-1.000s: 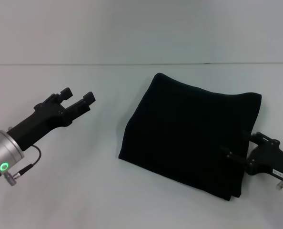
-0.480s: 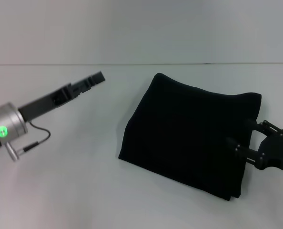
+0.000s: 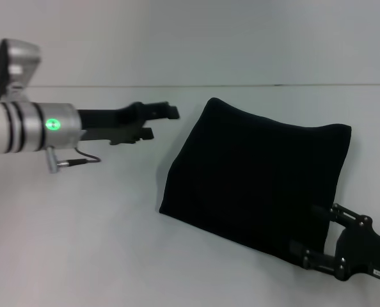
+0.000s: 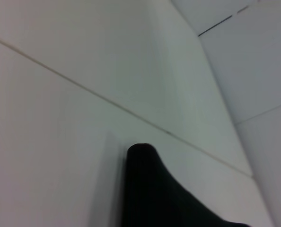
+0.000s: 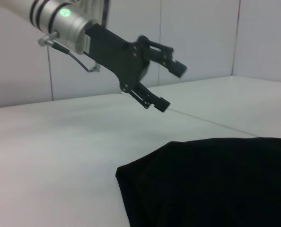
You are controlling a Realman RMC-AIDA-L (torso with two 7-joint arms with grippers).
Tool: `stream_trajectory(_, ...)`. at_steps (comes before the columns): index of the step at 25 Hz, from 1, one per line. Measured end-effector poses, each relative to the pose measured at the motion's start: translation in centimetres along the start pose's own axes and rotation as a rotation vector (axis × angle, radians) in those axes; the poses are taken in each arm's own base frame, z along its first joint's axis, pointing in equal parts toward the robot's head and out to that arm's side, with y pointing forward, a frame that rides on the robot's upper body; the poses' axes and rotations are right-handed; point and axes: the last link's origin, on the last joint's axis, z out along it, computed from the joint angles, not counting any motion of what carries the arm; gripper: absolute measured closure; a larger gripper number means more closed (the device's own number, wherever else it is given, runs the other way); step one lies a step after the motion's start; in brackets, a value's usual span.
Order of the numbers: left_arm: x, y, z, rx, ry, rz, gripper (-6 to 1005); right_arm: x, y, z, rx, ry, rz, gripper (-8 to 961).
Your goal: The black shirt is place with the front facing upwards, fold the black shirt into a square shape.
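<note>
Moved since, left gripper (image 3: 159,121) fingers apart; right gripper (image 3: 318,236) seemingly apart beside black shirt (image 3: 260,176).

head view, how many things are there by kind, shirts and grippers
shirts: 1, the folded black shirt lying on the white table
grippers: 2, the left gripper open, raised beside the shirt, and the right gripper open at the shirt's near edge
total: 3

plain black shirt (image 3: 260,179), white table (image 3: 81,243)
</note>
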Motion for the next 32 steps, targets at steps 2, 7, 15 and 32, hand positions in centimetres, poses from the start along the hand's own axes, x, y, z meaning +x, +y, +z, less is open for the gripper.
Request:
stream_trajectory(2,-0.1,0.3,1.2,0.046,-0.011,0.032,77,0.2,0.1,-0.3,0.005,0.0,0.005,102)
stream_trajectory(7,-0.7,0.5,3.6,0.135,-0.001,0.093,77,0.4,0.3,-0.5,0.007,0.002,0.011,102)
stream_trajectory(15,-2.0,0.9,5.5,0.151,0.022,0.091,77,0.7,0.6,-0.8,0.009,0.005,0.026,101)
stream_trajectory(32,-3.8,1.4,6.8,0.159,-0.021,0.133,76,0.9,0.8,-1.0,0.008,0.008,0.033,101)
